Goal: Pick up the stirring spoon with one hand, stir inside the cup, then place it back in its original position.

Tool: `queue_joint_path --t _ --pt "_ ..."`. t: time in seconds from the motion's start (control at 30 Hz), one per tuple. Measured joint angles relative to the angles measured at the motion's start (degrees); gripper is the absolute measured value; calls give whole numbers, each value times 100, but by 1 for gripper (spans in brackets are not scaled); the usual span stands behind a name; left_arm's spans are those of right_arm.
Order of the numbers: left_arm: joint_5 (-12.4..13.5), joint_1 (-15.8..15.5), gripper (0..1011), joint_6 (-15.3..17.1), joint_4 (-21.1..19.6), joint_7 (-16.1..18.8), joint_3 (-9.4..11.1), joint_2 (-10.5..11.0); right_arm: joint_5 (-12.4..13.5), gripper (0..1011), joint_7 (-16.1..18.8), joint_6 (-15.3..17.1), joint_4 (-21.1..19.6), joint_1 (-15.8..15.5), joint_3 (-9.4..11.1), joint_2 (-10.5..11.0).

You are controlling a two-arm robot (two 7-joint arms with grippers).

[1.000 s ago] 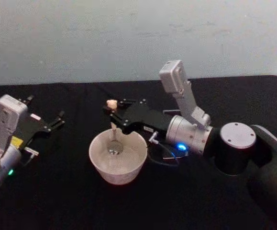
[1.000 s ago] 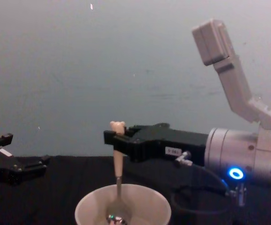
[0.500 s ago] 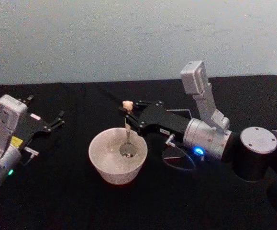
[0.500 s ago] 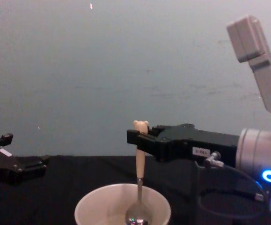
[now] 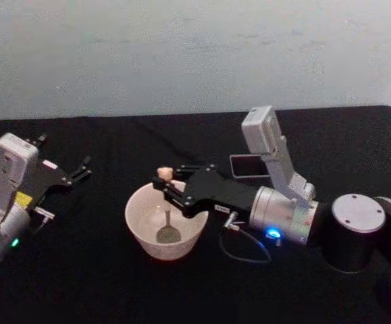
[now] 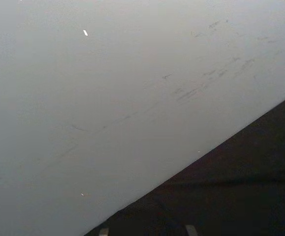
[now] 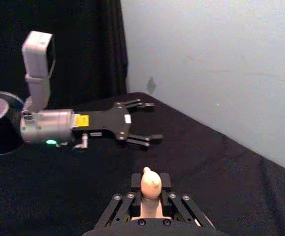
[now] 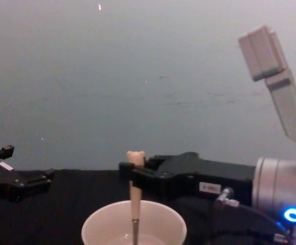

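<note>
The black cloth-covered desk (image 5: 114,283) carries everything. The white-grey right arm with the blue light ring reaches across it, and its black right pincer (image 5: 168,189) is pressed together on the cream-beige handle of the stirring spoon (image 5: 169,235). The black left pincer (image 5: 84,169) rests with its fingers spread, well apart, on the far side of the cup from the right pincer, so the right arm is plainly the nearer one. The wide, round cream-white cup (image 5: 154,246) sits directly below the right pincer's tips. A dark grey square holder (image 5: 249,165) lies back along that arm and toward the wall, partly behind the upright wrist-camera mount. It is likely where the spoon must return. The relation that matters is that the spoon's long axis hangs nearly upright from the jaws. Its shiny metal bowl points down inside the cup and its tiny bear head (image 7: 151,183) pokes up just above the jaws. Any stirring sweep must therefore stay within the rim, and leaving calls for a straight lift first. The chest view cuts off the cup's lower part and the spoon's bowl. From the head view I cannot tell whether the bowl touches the cup's floor, or whether the cup holds anything.
</note>
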Motion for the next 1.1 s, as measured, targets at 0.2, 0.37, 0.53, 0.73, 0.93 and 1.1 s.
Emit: queue_joint_path --t 0.2,0.37,0.53,0.73,0.93,1.1 --pt "0 0 1001 0 0 0 0 0 -18 216 12 18 179 154 -119 -168" --pt "0 0 1001 0 0 0 0 0 -26 216 -51 15 433 334 -131 -351" --pt "0 0 1001 0 0 0 0 0 -51 216 -183 -12 682 488 -95 -527" --pt "0 0 1001 0 0 0 0 0 -93 216 -309 -48 839 594 8 -614" --pt "0 0 1001 0 0 0 0 0 -73 216 -322 -26 754 543 116 -509" --pt "0 0 1001 0 0 0 0 0 -41 216 -292 20 522 394 181 -310"
